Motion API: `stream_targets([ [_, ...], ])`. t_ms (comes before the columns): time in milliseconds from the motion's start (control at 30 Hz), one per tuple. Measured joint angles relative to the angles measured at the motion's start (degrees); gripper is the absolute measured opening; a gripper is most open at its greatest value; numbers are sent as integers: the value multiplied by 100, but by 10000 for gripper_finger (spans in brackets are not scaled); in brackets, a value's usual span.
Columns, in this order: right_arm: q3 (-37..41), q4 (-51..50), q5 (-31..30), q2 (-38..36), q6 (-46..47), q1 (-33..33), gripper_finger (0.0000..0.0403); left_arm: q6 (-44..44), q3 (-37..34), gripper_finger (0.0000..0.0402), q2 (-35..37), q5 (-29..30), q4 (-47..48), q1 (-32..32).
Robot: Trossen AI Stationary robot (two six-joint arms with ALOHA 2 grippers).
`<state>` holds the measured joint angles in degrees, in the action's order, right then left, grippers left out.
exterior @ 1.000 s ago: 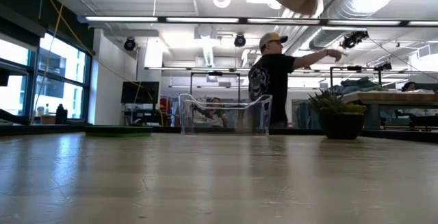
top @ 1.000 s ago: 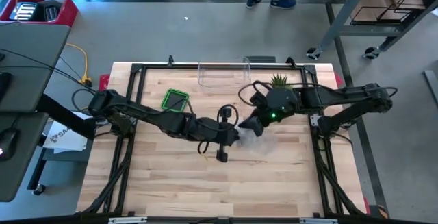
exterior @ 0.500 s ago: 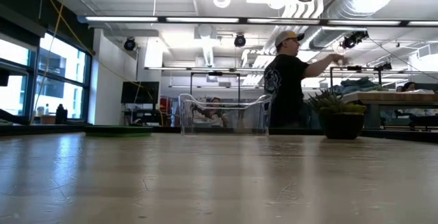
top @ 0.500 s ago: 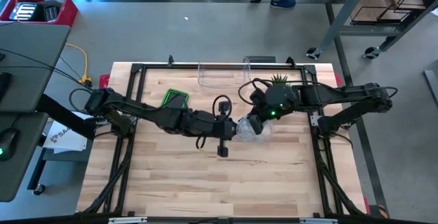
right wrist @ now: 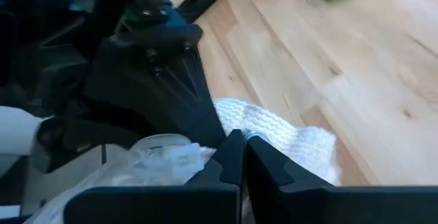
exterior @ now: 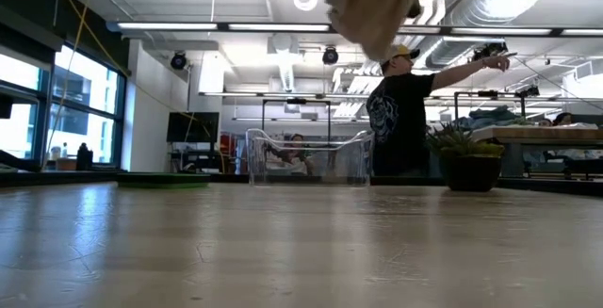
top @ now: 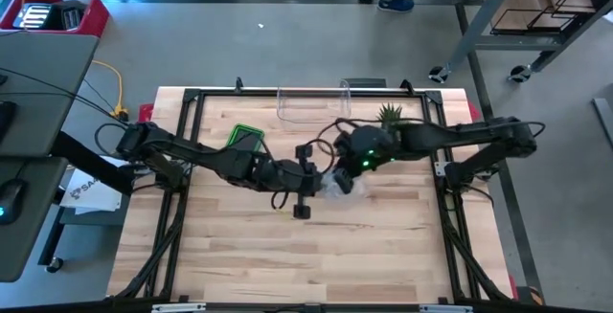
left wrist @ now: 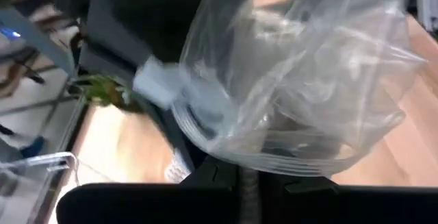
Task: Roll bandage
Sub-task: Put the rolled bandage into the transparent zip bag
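While the bandage (right wrist: 287,131), a white woven strip, hangs above the middle of the table (top: 383,256) with a clear plastic bag (left wrist: 301,80) bunched against it, both grippers meet there. The right gripper (right wrist: 243,157) is clamped shut on the bandage. The left gripper (top: 321,181) is pinched on the bag's zip edge. Because both hold soft, slack material in mid-air, a pull apart could slip the cloth free or drag it into the bag, I judge.
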<state>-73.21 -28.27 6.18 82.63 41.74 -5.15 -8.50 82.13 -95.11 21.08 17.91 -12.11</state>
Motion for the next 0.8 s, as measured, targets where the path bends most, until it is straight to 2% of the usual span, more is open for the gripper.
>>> stream_targets([
  [100, -9, 424, -63, 212, 16, 38, 0, 251, -228, 12, 380, 135, 295, -21],
  [167, -11, 658, -153, 235, -93, 113, 0, 664, -850, 12, 890, 285, 28, -10],
  [267, -21, 748, -25, 229, -201, 221, 0, 1407, -2130, 12, 1814, 716, -944, -19],
  [367, -150, 843, 131, 336, -328, 285, 0, 1782, -3021, 12, 2500, 988, -2543, -17],
  [433, -259, 898, 159, 527, -377, 313, 0, 1858, -3209, 12, 2667, 1057, -2914, 9],
  [567, -684, 889, 87, 945, -727, 313, 0, 1802, -3221, 12, 2566, 917, -2638, 14],
  [733, -1162, 531, -450, 1158, -1113, 259, 0, 1738, -3193, 12, 2817, 1290, -2252, 225],
  [800, -1189, 562, -518, 1136, -1111, 309, 0, 1696, -3255, 12, 2863, 1226, -2262, 298],
])
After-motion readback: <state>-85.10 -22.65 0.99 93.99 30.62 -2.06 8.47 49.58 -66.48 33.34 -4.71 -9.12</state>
